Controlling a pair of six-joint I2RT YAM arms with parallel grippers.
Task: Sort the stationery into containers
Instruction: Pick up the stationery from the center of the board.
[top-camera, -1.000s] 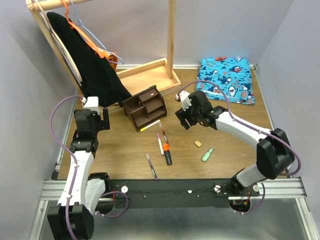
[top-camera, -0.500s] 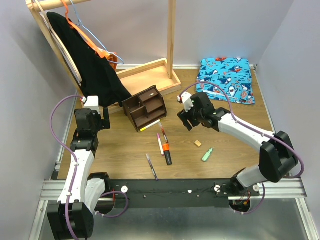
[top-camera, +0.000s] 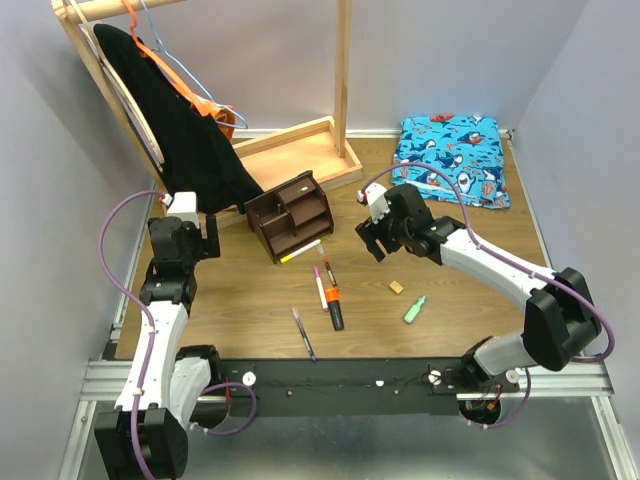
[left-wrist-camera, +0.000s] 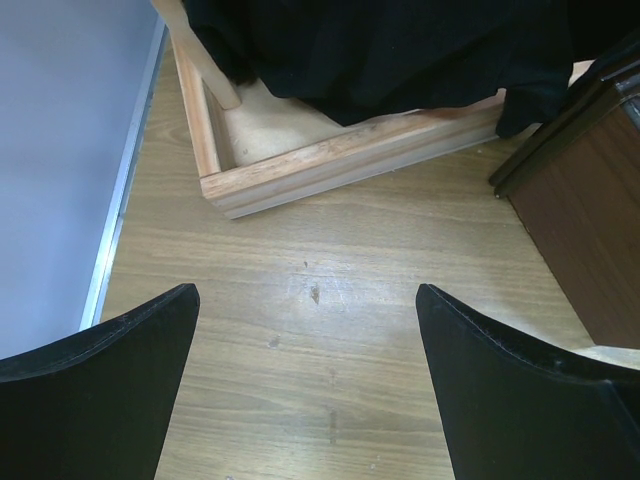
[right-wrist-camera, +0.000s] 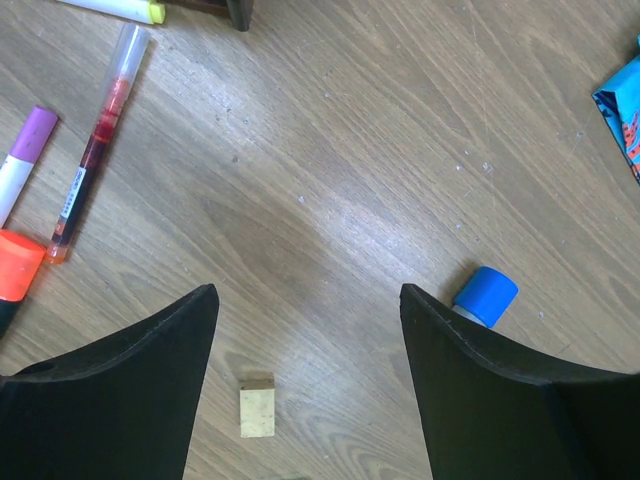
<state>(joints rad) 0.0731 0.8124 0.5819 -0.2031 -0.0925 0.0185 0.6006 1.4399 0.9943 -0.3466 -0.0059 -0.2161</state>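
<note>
**Both hands open, stationery loose on tabletop**

Overhead cam: the dark brown organiser (top-camera: 290, 215) sits tilted near the pale rack frame (top-camera: 300, 148). The stationery lies outside it on the tabletop (top-camera: 230, 300). The yellow-white marker (top-camera: 300, 251) is just beside its near edge. The pink-white marker (top-camera: 320, 288) and black-orange marker (top-camera: 333, 303) lie side by side, w/ the purple-grey pen (top-camera: 303, 332) nearer the arms. The eraser (top-camera: 397, 287) and green highlighter (top-camera: 414, 309) are off to the right.

The right hand (top-camera: 368, 240) hovers right of the organiser and the left hand (top-camera: 212, 238) sits at its left.

Only the right wrist cam shows the blue-topped tube (right-wrist-camera: 485, 295), partly behind one finger. The right hand (right-wrist-camera: 305, 295) is spread wide on nothing, w/ the eraser (right-wrist-camera: 257, 408) between its fingers. A clear pen w/ red ink (right-wrist-camera: 100, 140) carries barrel print too small to read.

Left wrist cam: the left hand (left-wrist-camera: 307, 295) has its fingers apart over bare wood, w/ the organiser's side (left-wrist-camera: 575, 230) at right.
</note>
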